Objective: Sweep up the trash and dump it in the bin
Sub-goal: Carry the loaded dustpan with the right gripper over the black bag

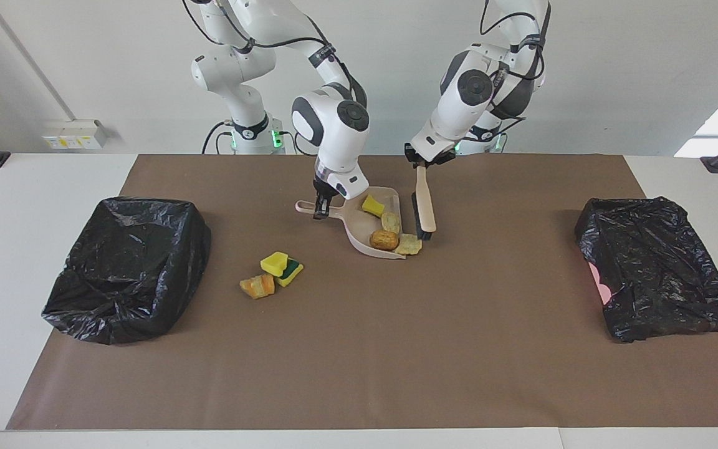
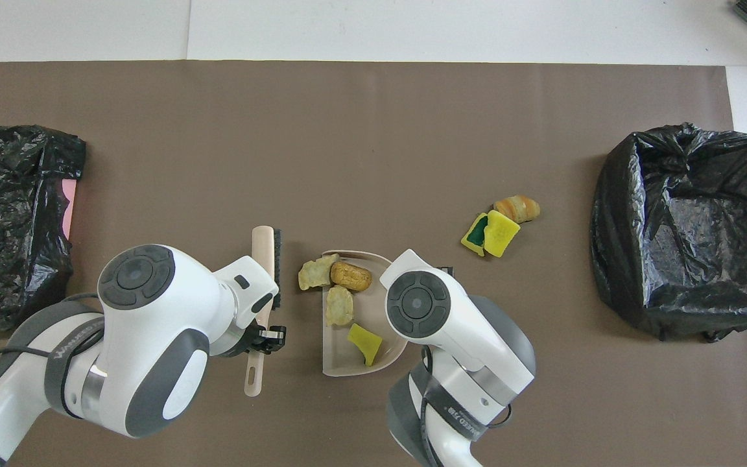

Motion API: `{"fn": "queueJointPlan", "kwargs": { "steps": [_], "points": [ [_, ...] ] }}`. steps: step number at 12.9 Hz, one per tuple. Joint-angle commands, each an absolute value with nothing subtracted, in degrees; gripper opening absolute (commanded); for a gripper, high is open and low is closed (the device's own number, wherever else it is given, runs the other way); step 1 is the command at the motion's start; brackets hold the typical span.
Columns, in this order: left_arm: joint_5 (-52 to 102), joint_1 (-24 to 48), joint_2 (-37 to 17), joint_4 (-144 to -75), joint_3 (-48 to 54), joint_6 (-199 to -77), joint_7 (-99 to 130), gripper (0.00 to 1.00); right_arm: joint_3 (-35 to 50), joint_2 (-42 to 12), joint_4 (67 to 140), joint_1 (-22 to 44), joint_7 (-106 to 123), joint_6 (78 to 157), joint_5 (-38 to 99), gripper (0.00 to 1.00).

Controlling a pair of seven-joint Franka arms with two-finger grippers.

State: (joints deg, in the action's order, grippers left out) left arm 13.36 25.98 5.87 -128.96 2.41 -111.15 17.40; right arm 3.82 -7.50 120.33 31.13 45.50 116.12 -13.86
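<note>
Two arms work brush and dustpan at mid-table

From overhead, the right arm's wrist hides the right gripper (image 1: 320, 209), clamped on the dustpan (image 1: 359, 234) handle; the left gripper (image 1: 422, 163) pinches the brush (image 1: 425, 206), tilted beside the pan holding trash (image 1: 384, 239).

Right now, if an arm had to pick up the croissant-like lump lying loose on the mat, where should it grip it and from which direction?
Grip the croissant-like lump across its narrow middle, coming straight down. It lies flat on the brown mat, a short curved roll, so the jaws can span its width. The yellow-green sponge piece touches one end, so stay clear of that end.
</note>
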Motion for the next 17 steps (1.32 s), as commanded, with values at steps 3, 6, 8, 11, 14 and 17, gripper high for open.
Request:
{"fn": "queueJointPlan", "kwargs": {
  "steps": [3, 6, 8, 11, 14, 17],
  "points": [
    [13.3, 30.1, 1.8, -127.9, 3.3, -113.6, 18.5, 0.00, 4.0, -8.1, 120.4, 30.1, 46.4, 117.7, -14.9, 0.00],
    [17.0, 32.0, 2.3, -127.0, 3.6, -112.9, 21.0, 0.00, 4.0, -8.1, 120.3, 30.1, 46.4, 117.7, -14.9, 0.00],
    [18.1, 32.0, 3.8, -127.0, 3.7, -110.8, 21.2, 0.00, 4.1, -8.1, 120.3, 29.6, 46.4, 117.7, -14.9, 0.00],
    [18.0, 28.2, 7.7, -126.7, 3.0, -108.0, 21.3, 0.00, 4.1, -8.3, 120.1, 29.1, 46.4, 117.2, -14.9, 0.00],
    [13.6, 25.1, 13.7, -125.1, 3.1, -101.0, 23.9, 0.00, 4.1, -8.0, 118.0, 28.0, 47.0, 116.2, -14.5, 0.00],
    [11.8, 26.1, 15.7, -127.2, 4.2, -103.0, 26.9, 0.00, 4.1, -7.8, 113.0, 26.4, 48.2, 110.7, -14.4, 0.00]
  ]
}}
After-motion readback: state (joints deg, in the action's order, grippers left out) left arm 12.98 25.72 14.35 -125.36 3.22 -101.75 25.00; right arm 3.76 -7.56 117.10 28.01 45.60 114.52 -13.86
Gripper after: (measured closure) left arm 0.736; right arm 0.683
